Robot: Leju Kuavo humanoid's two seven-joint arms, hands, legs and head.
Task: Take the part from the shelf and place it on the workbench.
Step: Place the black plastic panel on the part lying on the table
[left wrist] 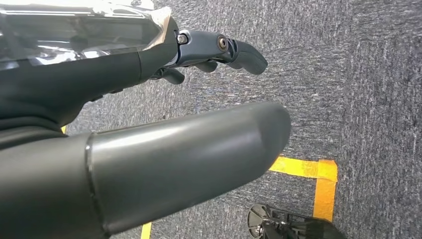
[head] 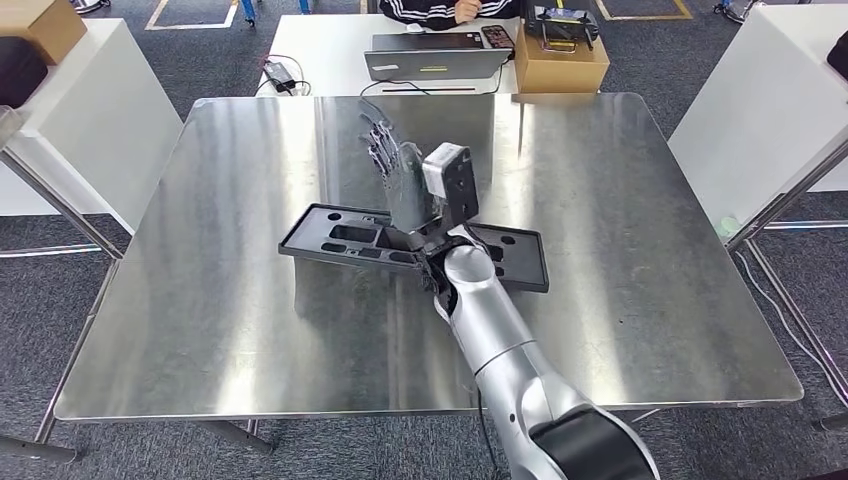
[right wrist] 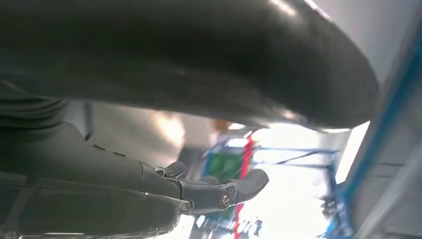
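The part (head: 340, 238) is a flat, long black plastic panel with cut-outs, lying flat near the middle of the shiny metal workbench (head: 620, 200). My right hand (head: 395, 165) hangs just above the part's middle with its fingers stretched out away from me, holding nothing. The forearm crosses over the part and hides its centre. In the right wrist view the right hand (right wrist: 214, 191) has straight, empty fingers. My left hand (left wrist: 189, 144) hangs over grey carpet, thumb and fingers apart, with nothing in it.
Beyond the workbench's far edge stands a white desk with a laptop (head: 435, 55) and a cardboard box (head: 560, 60), and a person (head: 440, 8) sits there. White tables flank the left (head: 90, 110) and right (head: 760, 110). Yellow floor tape (left wrist: 318, 174) marks the carpet.
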